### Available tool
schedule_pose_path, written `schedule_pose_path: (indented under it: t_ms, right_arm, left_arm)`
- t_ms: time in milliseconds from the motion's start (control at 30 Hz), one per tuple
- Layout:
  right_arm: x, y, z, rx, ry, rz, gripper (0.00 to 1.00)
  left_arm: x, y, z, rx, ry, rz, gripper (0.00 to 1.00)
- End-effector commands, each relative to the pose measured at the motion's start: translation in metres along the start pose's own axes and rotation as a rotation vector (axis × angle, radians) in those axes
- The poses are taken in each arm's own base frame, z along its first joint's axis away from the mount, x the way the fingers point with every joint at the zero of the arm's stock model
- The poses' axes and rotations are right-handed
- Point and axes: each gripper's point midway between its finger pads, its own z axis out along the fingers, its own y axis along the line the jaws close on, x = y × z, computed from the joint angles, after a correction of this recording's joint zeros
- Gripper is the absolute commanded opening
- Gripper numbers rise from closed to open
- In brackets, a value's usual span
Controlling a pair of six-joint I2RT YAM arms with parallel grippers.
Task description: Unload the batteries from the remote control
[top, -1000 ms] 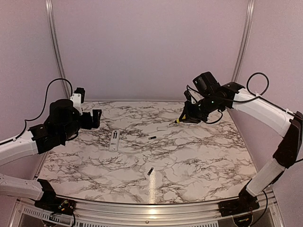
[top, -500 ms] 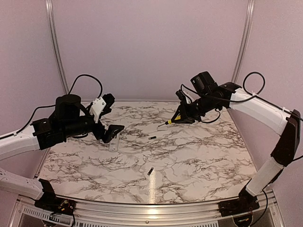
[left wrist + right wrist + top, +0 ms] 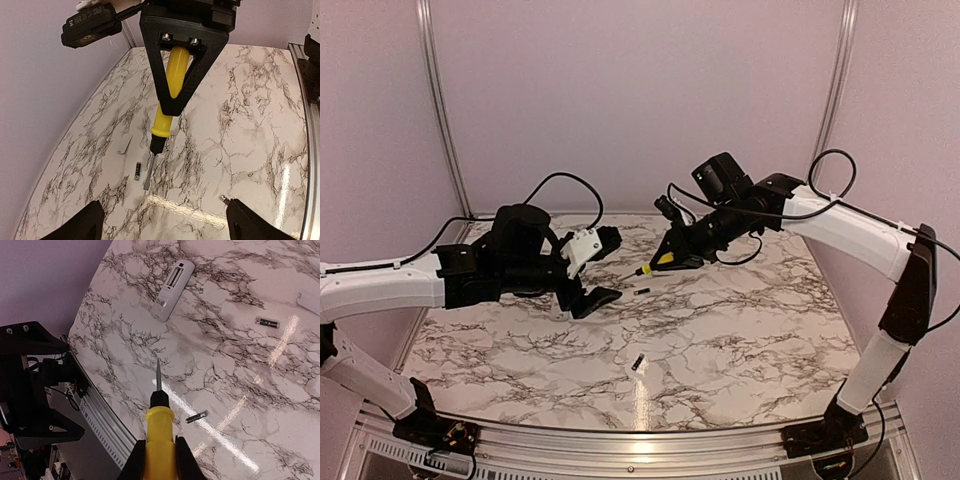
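The white remote control (image 3: pixel 172 282) lies flat with its battery compartment open; in the top view my left arm hides it. One dark battery (image 3: pixel 642 291) lies near the table's middle, and it also shows in the left wrist view (image 3: pixel 137 170) and the right wrist view (image 3: pixel 266 322). The other battery (image 3: pixel 638 362) lies nearer the front and shows again in the wrist views (image 3: pixel 196 416) (image 3: pixel 226 200). My right gripper (image 3: pixel 672 254) (image 3: pixel 159 452) is shut on a yellow-handled screwdriver (image 3: pixel 655 264) (image 3: pixel 159 427) held above the table, tip pointing down-left. My left gripper (image 3: pixel 605 268) (image 3: pixel 165 230) is open and empty, facing the screwdriver (image 3: pixel 167 95).
A small white battery cover (image 3: pixel 125 145) lies beside the middle battery, and it shows at the right edge of the right wrist view (image 3: pixel 307 302). The marble table (image 3: pixel 740 330) has an aluminium rail (image 3: pixel 650 445) along its front edge. Purple walls close in the back and sides.
My left arm has swung right towards the table's middle and now covers the remote in the top view. My right gripper has moved left with the screwdriver.
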Motion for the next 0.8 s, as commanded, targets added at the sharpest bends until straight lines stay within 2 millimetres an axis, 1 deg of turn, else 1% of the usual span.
schedule_pose_path:
  t_ms: [0, 67, 167, 267, 533, 767]
  right_arm:
    - [-0.010, 0.033, -0.002, -0.091, -0.013, -0.072, 0.00]
    - [-0.010, 0.041, -0.003, -0.122, -0.009, -0.081, 0.00]
    - [-0.011, 0.048, -0.004, -0.150, -0.011, -0.089, 0.00]
    - [-0.010, 0.050, -0.004, -0.158, 0.000, -0.087, 0.00]
    - [-0.010, 0.059, -0.004, -0.198, 0.013, -0.099, 0.00]
    - [-0.007, 0.059, -0.002, -0.200, 0.028, -0.098, 0.00]
  left_arm:
    - [-0.016, -0.001, 0.008, 0.009, -0.042, 0.058, 0.85]
    - [-0.016, -0.001, 0.012, 0.010, -0.042, 0.074, 0.79]
    - [-0.015, -0.002, 0.017, 0.015, -0.035, 0.094, 0.73]
    - [-0.015, -0.001, 0.023, 0.015, -0.028, 0.103, 0.67]
    - [-0.016, 0.002, 0.036, 0.009, -0.026, 0.113, 0.59]
    - [-0.020, 0.003, 0.042, 0.011, -0.035, 0.128, 0.42]
